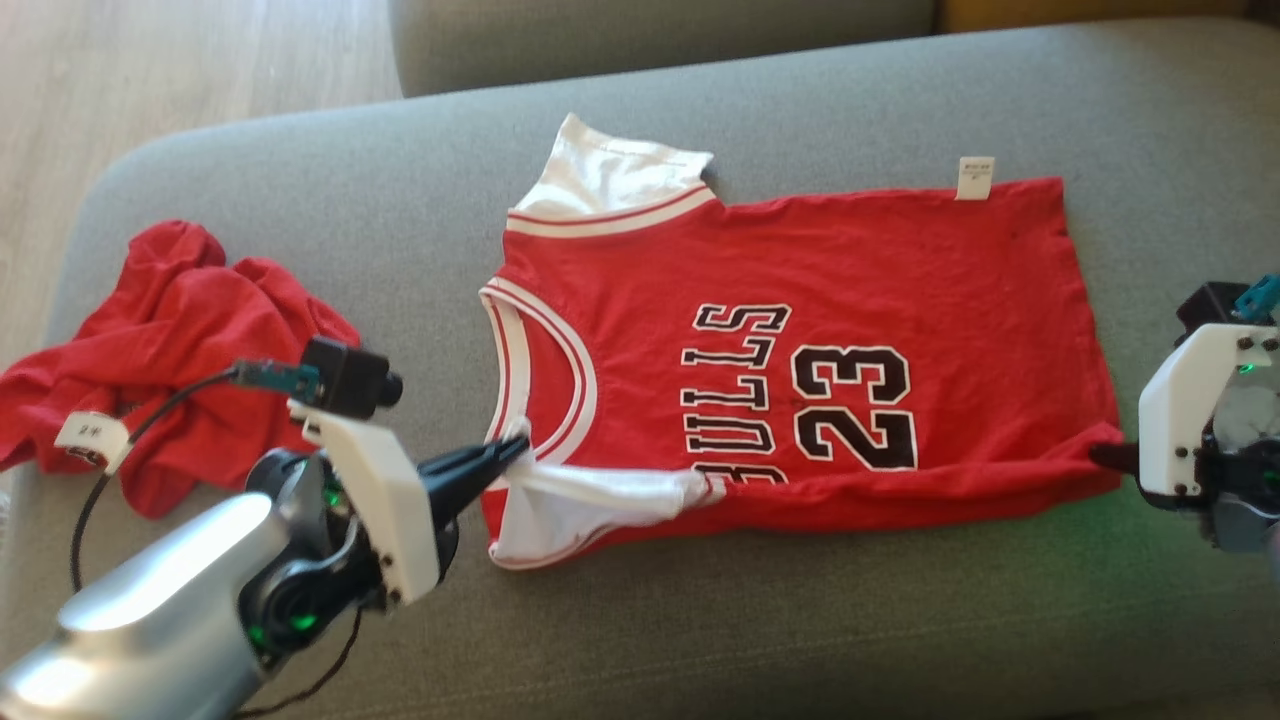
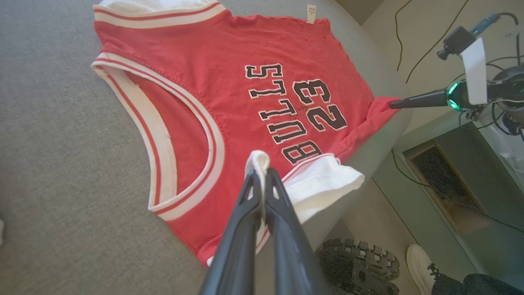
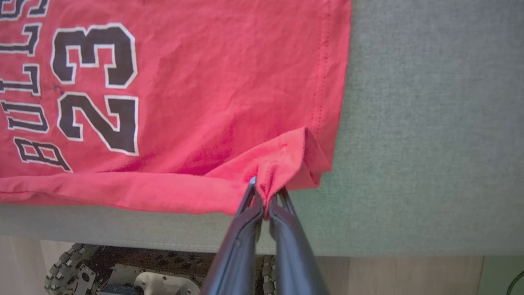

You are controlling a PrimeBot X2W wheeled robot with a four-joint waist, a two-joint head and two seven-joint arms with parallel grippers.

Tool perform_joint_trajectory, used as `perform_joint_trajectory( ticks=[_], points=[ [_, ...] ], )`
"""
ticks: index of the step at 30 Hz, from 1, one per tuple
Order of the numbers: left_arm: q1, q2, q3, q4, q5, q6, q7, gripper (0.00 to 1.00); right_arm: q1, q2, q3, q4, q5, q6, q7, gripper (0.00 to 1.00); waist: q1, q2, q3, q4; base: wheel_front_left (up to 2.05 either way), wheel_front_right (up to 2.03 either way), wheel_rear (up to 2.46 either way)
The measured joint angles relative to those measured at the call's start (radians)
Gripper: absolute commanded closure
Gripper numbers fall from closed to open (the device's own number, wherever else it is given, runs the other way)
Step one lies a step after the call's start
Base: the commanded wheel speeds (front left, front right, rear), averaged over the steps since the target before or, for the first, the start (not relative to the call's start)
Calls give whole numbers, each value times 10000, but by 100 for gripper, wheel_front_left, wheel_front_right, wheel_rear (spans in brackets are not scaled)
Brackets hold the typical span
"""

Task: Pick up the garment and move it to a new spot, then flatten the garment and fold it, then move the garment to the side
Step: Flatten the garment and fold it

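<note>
Left gripper (image 1: 512, 452): clamped on the white near shoulder of the jersey (image 1: 800, 300), with cloth pinched right at the tip.
Right gripper (image 1: 1100, 456): clenched on the near hem corner, where a small pleat of red is bunched up.
Where the jersey is: spread print-up across the grey couch cushion (image 1: 300, 200), neck to the left and hem to the right. The near edge is already rolled up a bit.
Step in hand: probably the lengthwise fold, near edge carried over to about the middle.
How it's done well: both corners should be raised together and kept level. The edge should be held taut so nothing sags, then laid down along the middle of the jersey.
Heads up: the crumpled red garment (image 1: 170, 350) beside the left arm shouldn't get snagged.
</note>
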Motion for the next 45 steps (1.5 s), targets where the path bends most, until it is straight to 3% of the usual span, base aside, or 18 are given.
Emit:
perform_joint_trajectory(
  ticks=[6,12,35,36,37,38,39,40,45],
  points=[
    [-569,-742,159,1047,445,339,-314,100,-317,472,-445,219,-96,0,-545,100,0,0,486,10,0,0,0],
    [-1125,-1266,247,1896,750,339,-788,100,-849,639,-418,318,-330,0,-1195,100,0,0,923,-74,0,0,0],
    [-1995,-1827,174,3800,1478,313,-1135,100,-1565,623,-167,1336,-416,0,-2694,100,0,0,1551,-358,0,0,0],
    [-2056,-1848,174,3875,1522,313,-1137,100,-1621,627,-165,1413,-418,0,-2771,68,0,0,1581,-362,0,0,0],
    [-2101,-1877,176,3948,1530,313,-1147,100,-1668,629,-167,1482,-422,0,-2855,0,0,0,1611,-366,0,0,0],
    [-2134,-1918,186,4033,1530,334,-1149,100,-1711,629,-188,1599,-474,0,-2867,0,0,0,1639,-365,0,0,0],
    [-2159,-1971,188,4163,1530,355,-1179,9,-1755,639,-190,1745,-577,0,-2867,0,0,0,1663,-363,0,0,0],
    [-2176,-2042,196,4303,1530,464,-1198,0,-1781,650,-209,1829,-629,0,-2915,0,0,0,1681,-358,0,0,0],
    [-2257,-2383,533,4842,1526,872,-1732,0,-2134,874,-892,2320,-888,0,-4023,0,0,0,1733,-337,0,0,0]
  ],
)
